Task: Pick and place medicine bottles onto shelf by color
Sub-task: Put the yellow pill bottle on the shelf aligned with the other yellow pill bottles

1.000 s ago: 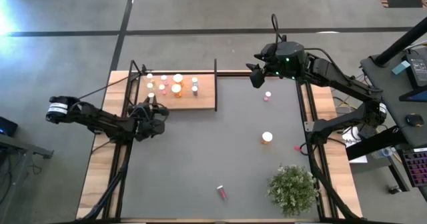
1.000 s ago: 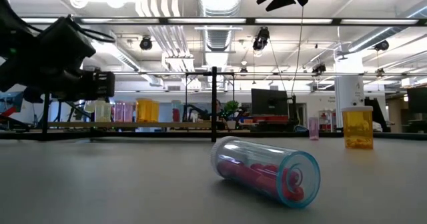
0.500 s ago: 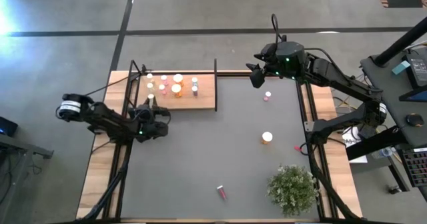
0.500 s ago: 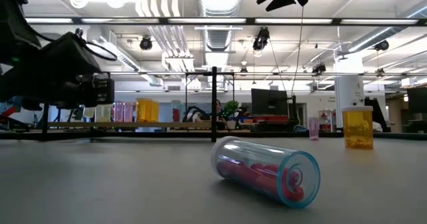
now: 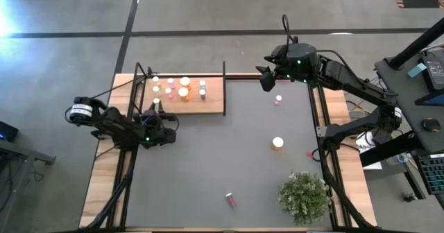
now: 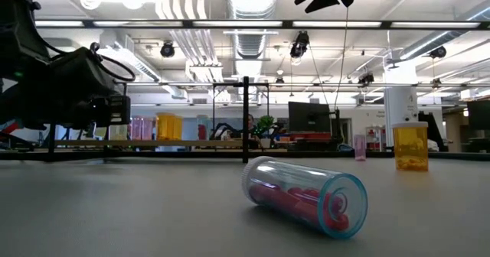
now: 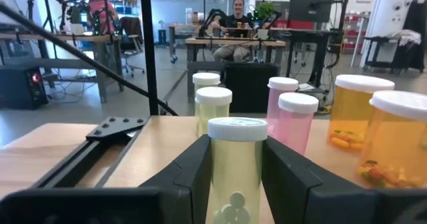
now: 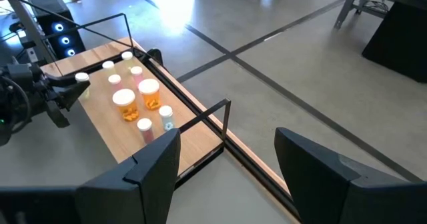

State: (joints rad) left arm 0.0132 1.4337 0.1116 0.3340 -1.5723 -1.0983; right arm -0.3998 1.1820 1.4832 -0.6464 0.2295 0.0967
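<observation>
Your left gripper [image 7: 237, 177] is clamped on a yellow bottle [image 7: 236, 167] and has sunk slightly by the shelf [image 5: 211, 94] over the last second — still at its near edge, bottle upright, other yellow ones [image 7: 213, 109] just ahead. So this looks like the placing step: set it beside those. Right gripper [image 5: 266, 80] hangs apart, empty, unmoved at the far bench corner. Still on the bench [image 5: 208, 170]: pink bottle [image 5: 277, 100], orange bottle [image 5: 277, 143], red bottle [image 5: 229, 200] lying down near the plant [image 5: 304, 196] — several left to sort.
</observation>
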